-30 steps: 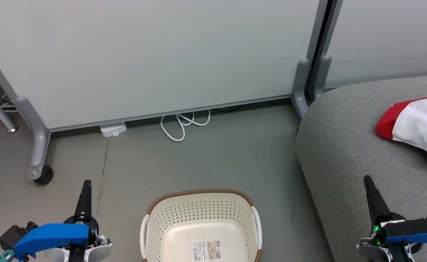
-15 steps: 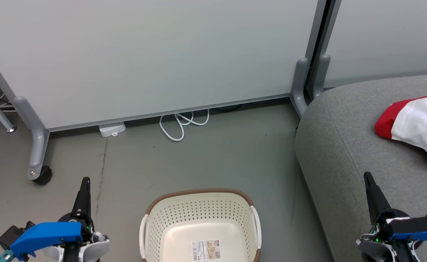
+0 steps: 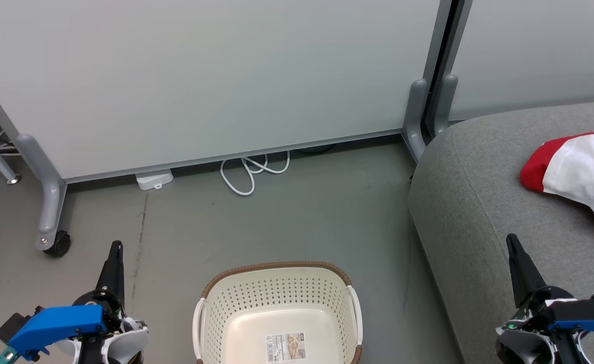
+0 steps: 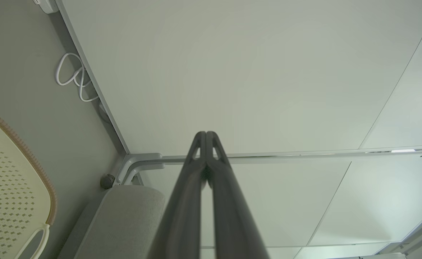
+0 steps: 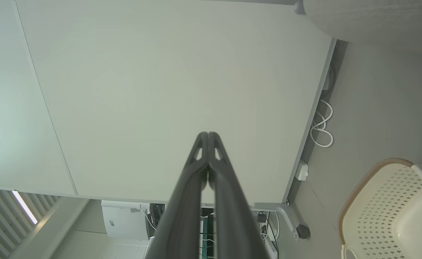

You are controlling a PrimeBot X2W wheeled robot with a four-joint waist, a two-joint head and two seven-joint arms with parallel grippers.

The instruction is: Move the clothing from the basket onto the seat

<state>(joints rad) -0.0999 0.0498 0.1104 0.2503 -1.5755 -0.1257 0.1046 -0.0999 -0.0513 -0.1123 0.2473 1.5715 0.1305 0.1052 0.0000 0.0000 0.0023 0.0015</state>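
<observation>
Well, clothing (image 3: 575, 174) lies far right on the seat (image 3: 479, 202), the near basket (image 3: 277, 290) shows just a label (image 3: 283, 347), left gripper (image 3: 116, 246) and right gripper (image 3: 511, 240) pinched together, holding nothing: looks unfinished, next picking up the clothing.

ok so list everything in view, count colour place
cream-white perforated plastic basket with brown rim: one, cream, floor, bottom centre, label sticker inside
grey woven-fabric sofa seat: one, grey, right side
red-and-white fabric clothing: one heap, red and white, on the seat, far right
pale partition panels: two, grey-white, along the back
white coiled cable: one, white, floor under the panel
small white box: one, white, floor left of the cable
left gripper: one, dark, lower left, jaws shut
right gripper: one, dark, lower right, jaws shut
</observation>
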